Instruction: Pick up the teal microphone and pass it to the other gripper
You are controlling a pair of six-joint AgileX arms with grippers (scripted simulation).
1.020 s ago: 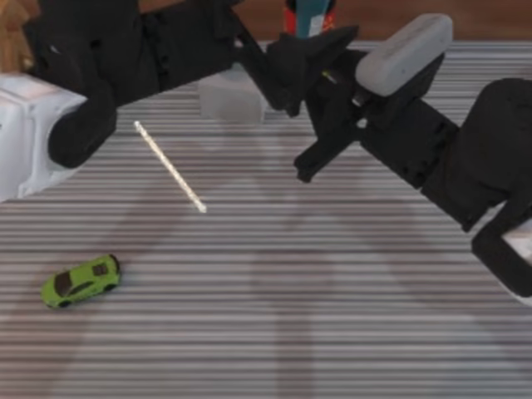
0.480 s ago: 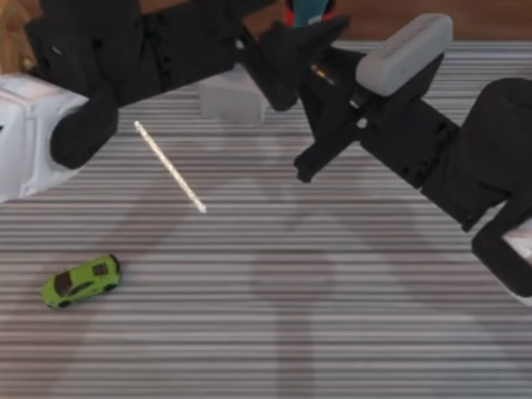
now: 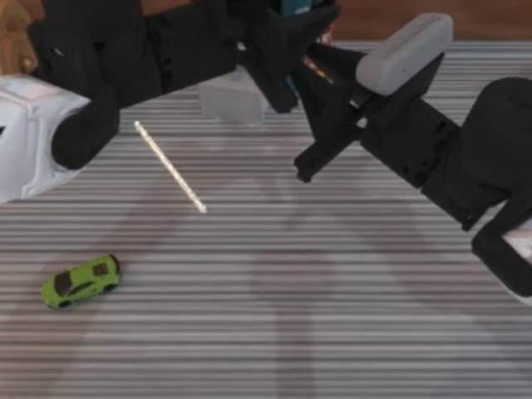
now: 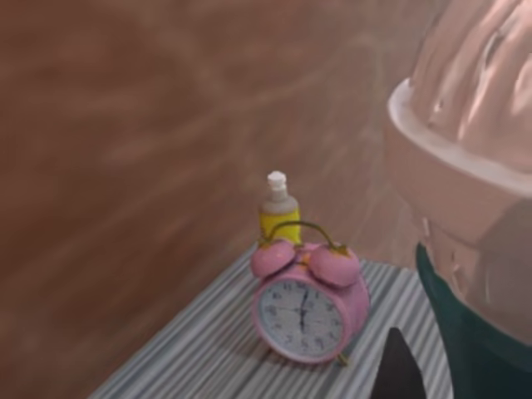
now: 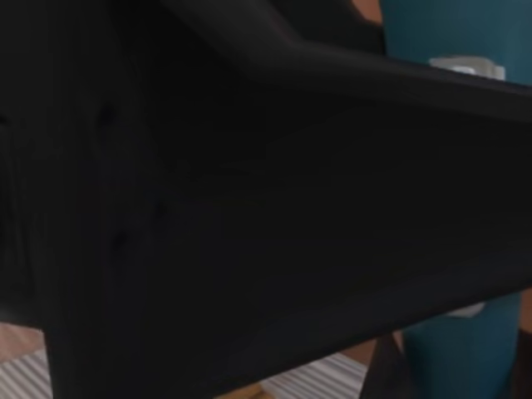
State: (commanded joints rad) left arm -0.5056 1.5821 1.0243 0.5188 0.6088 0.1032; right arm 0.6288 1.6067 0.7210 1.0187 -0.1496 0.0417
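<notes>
A grey-and-white striped table (image 3: 332, 332) fills the top view, with a brown wooden floor beyond its far edge.

Both arms meet at the middle of the far edge. The left arm, with its white boxy segment at the left edge, reaches across to put the left gripper (image 3: 295, 37) there. The right arm, carrying a light grey rounded pad, comes in from the right edge, and the right gripper (image 3: 320, 79) sits just beside the left one, the two black bodies overlapping from above. From no view can I tell whether either set of jaws is released or clenched.

The teal microphone (image 5: 453, 208) is up between the two grippers at the far edge. From above only a sliver of teal shows. In the right wrist view its teal handle with the small white button patch stands behind a dark gripper body that fills most of the frame. The left wrist view shows its pale rounded head and teal handle very close.

A translucent grey block (image 3: 229, 96) rests near the far edge under the left arm. A pink alarm clock (image 4: 307, 307) stands on a table corner, a small yellow bottle (image 4: 278, 212) just behind it. A green toy car (image 3: 81, 281) sits near the left edge. A thin white stick (image 3: 170, 166) lies diagonally between the car and the block.
</notes>
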